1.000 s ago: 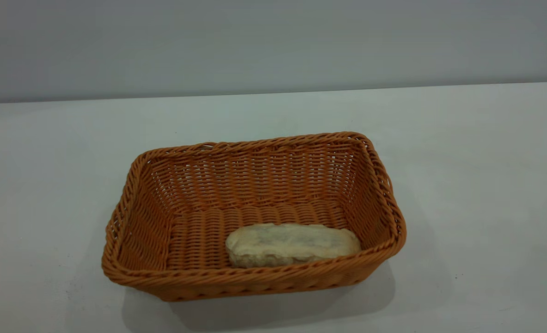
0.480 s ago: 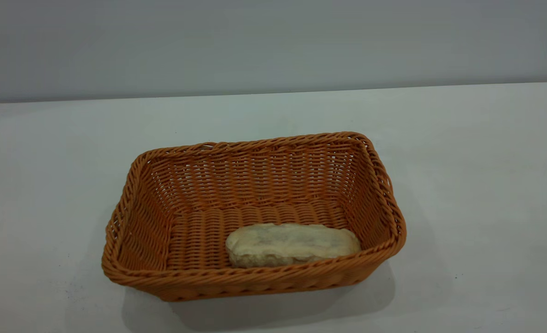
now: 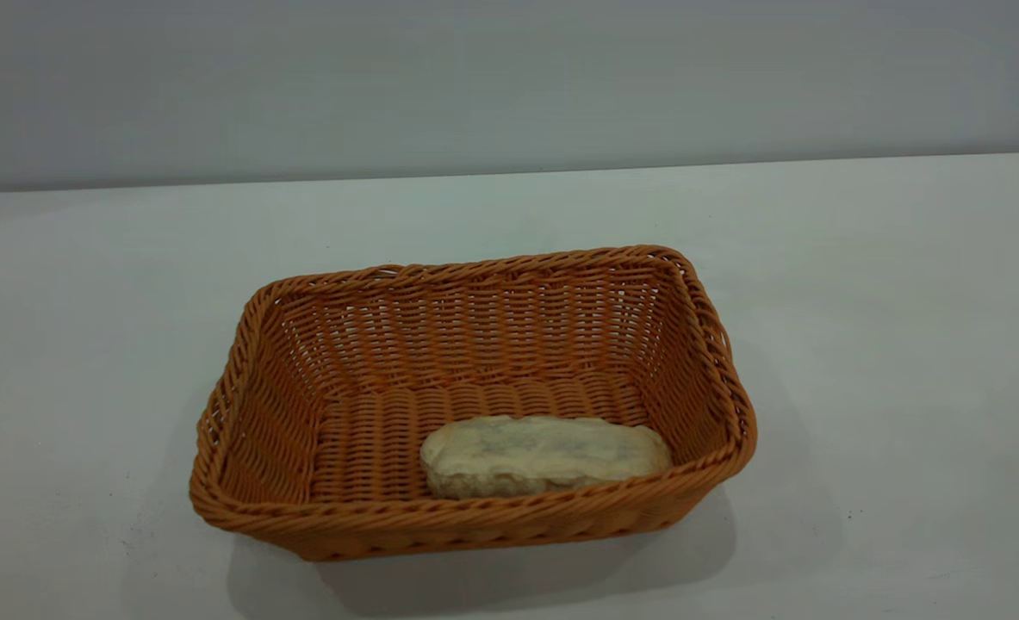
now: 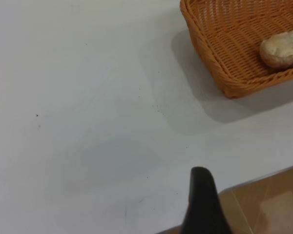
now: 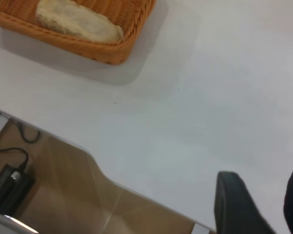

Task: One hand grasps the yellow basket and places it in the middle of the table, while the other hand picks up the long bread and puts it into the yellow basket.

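Note:
The yellow basket (image 3: 475,517) stands on the white table (image 3: 905,301) near its middle. The long bread (image 3: 548,455) lies inside on the basket floor against the near wall, pale mottled underside up. Neither gripper shows in the exterior view. In the left wrist view the basket (image 4: 224,63) with the bread (image 4: 283,48) sits far off, and my left gripper (image 4: 201,195) hangs over the table's edge, well apart from it. In the right wrist view my right gripper (image 5: 263,195) is half open and empty over the table's edge, far from the basket (image 5: 112,51) and bread (image 5: 78,20).
A grey wall (image 3: 509,77) runs behind the table. The table's edge and brown floor (image 4: 268,204) show in both wrist views. A black cable and box (image 5: 10,180) lie on the floor below the edge in the right wrist view.

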